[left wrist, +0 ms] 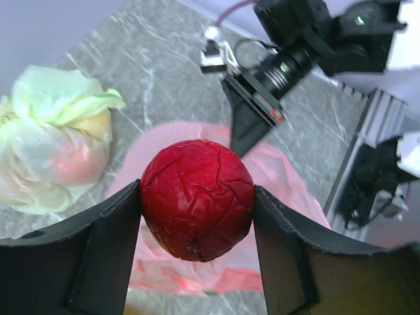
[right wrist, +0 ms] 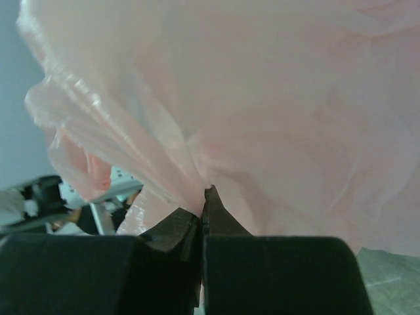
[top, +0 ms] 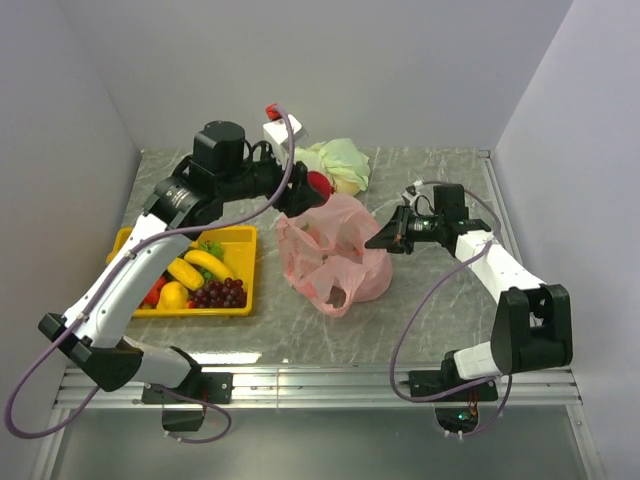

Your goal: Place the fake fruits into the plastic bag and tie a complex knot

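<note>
The left hand (left wrist: 197, 223) clamped a wrinkled red fruit (left wrist: 197, 197) between its fingers, held above the pink plastic bag (top: 335, 262). The bag sat crumpled near the middle of the desk (top: 440, 310). The right hand (right wrist: 202, 213) was pinched tight on a fold at the bag's right edge. Left of the bag, a yellow tray (top: 122, 245) held bananas (top: 200, 267) and purple grapes (top: 220, 293). A pale green knotted bag (top: 340, 160) lay just behind the pink one.

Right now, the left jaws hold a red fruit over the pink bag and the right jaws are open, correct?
No: the right gripper has its jaws shut on the pink bag, as the right wrist view shows. The rest holds.
</note>
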`<state>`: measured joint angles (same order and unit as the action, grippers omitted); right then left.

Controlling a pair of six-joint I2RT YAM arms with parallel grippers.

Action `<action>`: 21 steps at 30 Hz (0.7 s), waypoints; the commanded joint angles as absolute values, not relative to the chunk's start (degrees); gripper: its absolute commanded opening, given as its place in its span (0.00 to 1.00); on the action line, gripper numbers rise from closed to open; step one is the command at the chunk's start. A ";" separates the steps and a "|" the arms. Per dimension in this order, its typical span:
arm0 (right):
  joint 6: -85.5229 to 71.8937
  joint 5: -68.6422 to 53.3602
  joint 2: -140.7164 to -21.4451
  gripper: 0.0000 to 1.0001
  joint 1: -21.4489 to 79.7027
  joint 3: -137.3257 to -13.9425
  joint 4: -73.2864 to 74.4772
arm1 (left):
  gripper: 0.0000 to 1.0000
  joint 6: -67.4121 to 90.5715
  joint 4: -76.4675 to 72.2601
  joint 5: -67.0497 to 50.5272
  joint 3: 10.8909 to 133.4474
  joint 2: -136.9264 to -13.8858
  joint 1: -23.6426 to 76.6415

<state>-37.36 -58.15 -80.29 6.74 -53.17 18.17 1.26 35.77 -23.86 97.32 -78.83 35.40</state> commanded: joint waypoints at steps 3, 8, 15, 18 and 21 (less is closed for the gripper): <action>-47.01 -61.52 -81.56 0.00 5.19 -50.72 9.85 | 0.11 -3.16 38.67 -28.65 93.69 -76.73 38.93; -49.49 -62.40 -82.61 0.00 4.92 -50.36 7.38 | 0.11 -6.42 39.82 -29.63 94.92 -79.79 44.55; -44.65 -62.49 -82.79 0.00 2.99 -51.85 12.21 | 0.19 -4.39 33.76 -20.33 94.65 -88.32 46.40; -40.79 -62.14 -83.14 0.00 2.20 -53.17 15.72 | 0.21 -5.44 33.65 -15.05 96.93 -94.73 46.49; -37.89 -62.23 -83.58 0.00 1.59 -54.05 18.10 | 0.27 -7.38 36.37 -13.36 102.72 -101.41 46.41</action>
